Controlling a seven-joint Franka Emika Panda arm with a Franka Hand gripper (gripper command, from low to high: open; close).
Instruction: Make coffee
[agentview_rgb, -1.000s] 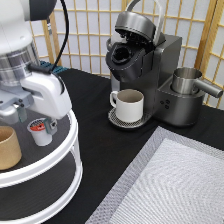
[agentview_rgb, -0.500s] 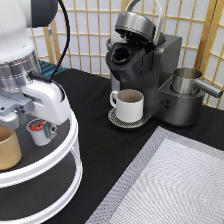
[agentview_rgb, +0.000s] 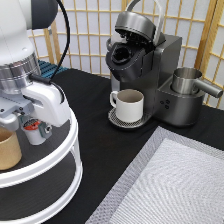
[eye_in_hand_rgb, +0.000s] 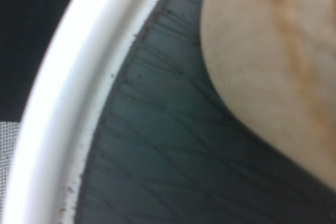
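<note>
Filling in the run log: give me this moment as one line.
gripper low over coffee pod on round shelf | grasp: cannot tell | mug under coffee maker, lid up | tan cup beside

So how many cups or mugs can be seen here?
2. A white mug stands on the coffee machine's drip tray; a tan cup sits on the white round shelf at the exterior view's left. The arm may hide others.

On the stand's (agentview_rgb: 74, 145) upper tier at the exterior view's left, the pod (agentview_rgb: 34, 131) sits under the tool (agentview_rgb: 31, 125), a cup (agentview_rgb: 9, 149) to its left. The mug (agentview_rgb: 129, 105) stands under the brewer (agentview_rgb: 150, 75), right of the stand; a mat (agentview_rgb: 170, 185) lies at bottom right.
</note>
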